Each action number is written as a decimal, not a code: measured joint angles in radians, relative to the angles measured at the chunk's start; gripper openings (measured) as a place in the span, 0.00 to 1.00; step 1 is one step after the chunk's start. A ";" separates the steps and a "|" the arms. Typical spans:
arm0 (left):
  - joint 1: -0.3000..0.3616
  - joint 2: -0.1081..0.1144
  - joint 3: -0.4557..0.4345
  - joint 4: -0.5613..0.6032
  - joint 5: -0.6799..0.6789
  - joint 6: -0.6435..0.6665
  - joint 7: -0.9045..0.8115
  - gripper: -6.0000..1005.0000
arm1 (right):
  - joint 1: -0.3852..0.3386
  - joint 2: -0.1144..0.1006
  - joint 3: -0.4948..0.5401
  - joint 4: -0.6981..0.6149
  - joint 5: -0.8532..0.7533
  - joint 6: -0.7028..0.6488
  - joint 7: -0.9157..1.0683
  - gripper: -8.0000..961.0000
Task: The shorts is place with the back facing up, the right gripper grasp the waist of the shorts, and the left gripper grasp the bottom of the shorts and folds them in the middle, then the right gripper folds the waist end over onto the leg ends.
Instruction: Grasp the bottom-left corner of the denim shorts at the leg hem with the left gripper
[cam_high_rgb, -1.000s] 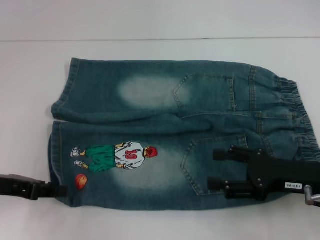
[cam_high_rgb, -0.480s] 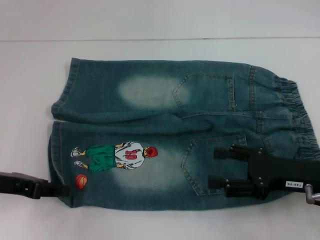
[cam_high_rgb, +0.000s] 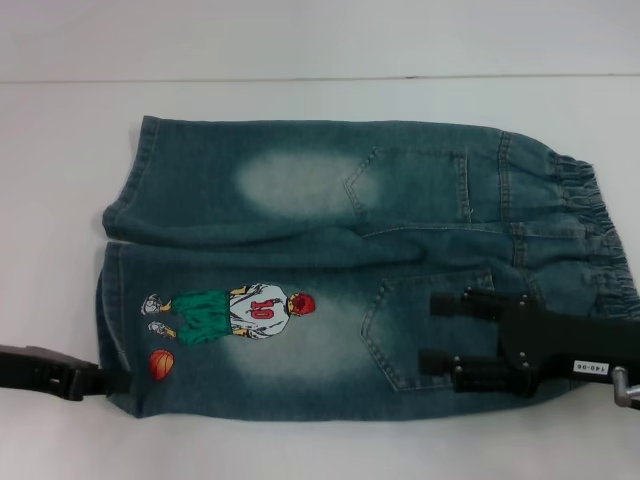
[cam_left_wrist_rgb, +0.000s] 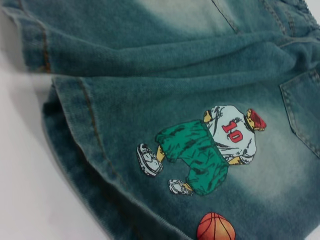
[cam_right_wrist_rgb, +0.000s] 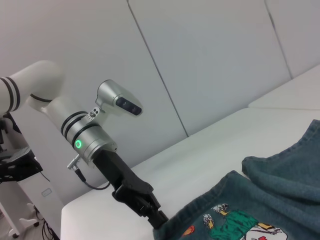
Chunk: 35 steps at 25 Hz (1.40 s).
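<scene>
Shorts (cam_high_rgb: 340, 265) lay flat, back up, on the white desk (cam_high_rgb: 60, 150). My left claw (cam_high_rgb: 110, 380) met the lower leg hem (cam_high_rgb: 112, 330); its grip I couldn't tell. My right claw (cam_high_rgb: 445, 335) hovered parted over the near pocket (cam_high_rgb: 420, 330).

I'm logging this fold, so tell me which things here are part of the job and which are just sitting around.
Part of the job:
- faded blue-green denim shorts, back up
- black right gripper with white label, open over the waist-side pocket
- black left gripper at the leg hem by the orange ball

Just there:
- white table; nothing else lies about
</scene>
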 joint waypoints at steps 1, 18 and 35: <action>0.000 0.000 0.005 0.000 0.000 0.000 0.000 0.12 | 0.000 0.000 0.003 0.000 0.000 0.000 0.000 0.93; 0.003 -0.034 0.005 0.113 -0.022 0.048 -0.014 0.06 | -0.052 -0.002 0.212 0.001 0.000 -0.031 0.001 0.93; 0.054 -0.007 -0.018 0.143 -0.033 0.092 -0.037 0.13 | -0.131 -0.011 0.395 0.003 -0.003 -0.033 0.012 0.93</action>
